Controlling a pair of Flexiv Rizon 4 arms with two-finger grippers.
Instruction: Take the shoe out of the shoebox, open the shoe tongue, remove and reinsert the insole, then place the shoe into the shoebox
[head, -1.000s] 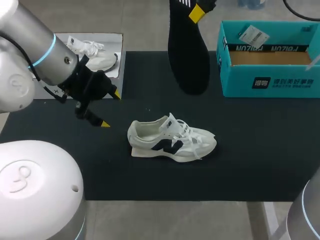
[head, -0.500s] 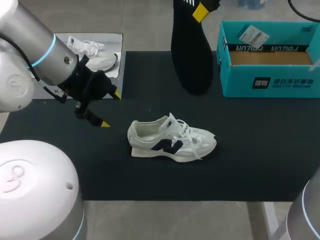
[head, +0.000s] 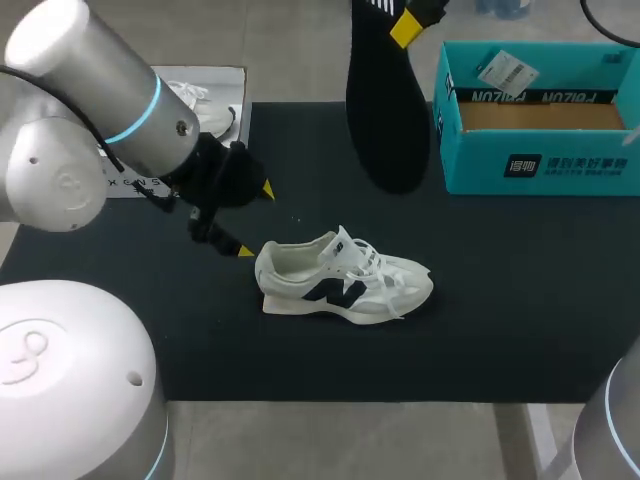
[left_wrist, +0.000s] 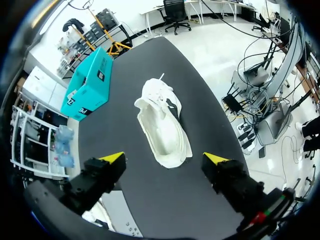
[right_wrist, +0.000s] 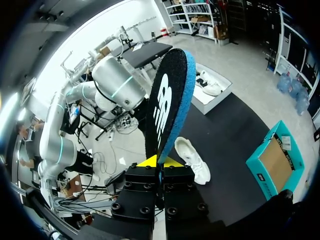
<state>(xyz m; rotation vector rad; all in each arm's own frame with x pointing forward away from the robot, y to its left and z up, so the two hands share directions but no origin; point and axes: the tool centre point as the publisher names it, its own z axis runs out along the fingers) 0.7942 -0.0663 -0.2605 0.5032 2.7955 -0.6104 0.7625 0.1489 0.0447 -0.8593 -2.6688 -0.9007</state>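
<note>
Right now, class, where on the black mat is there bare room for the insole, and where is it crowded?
Bare mat lies between the shoe and the shoebox, and along the robot's edge past the shoe. Crowded: the shoe's heel, beside the open left tool. The right tool holds the insole.

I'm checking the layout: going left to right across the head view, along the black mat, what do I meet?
Left arm's open jaws → white sneaker → teal shoebox. The black insole, held up above the mat, overlaps the sneaker, so it is left out.

Left end effector (left_wrist: 164, 158) spread, right (right_wrist: 160, 161) pinched
</note>
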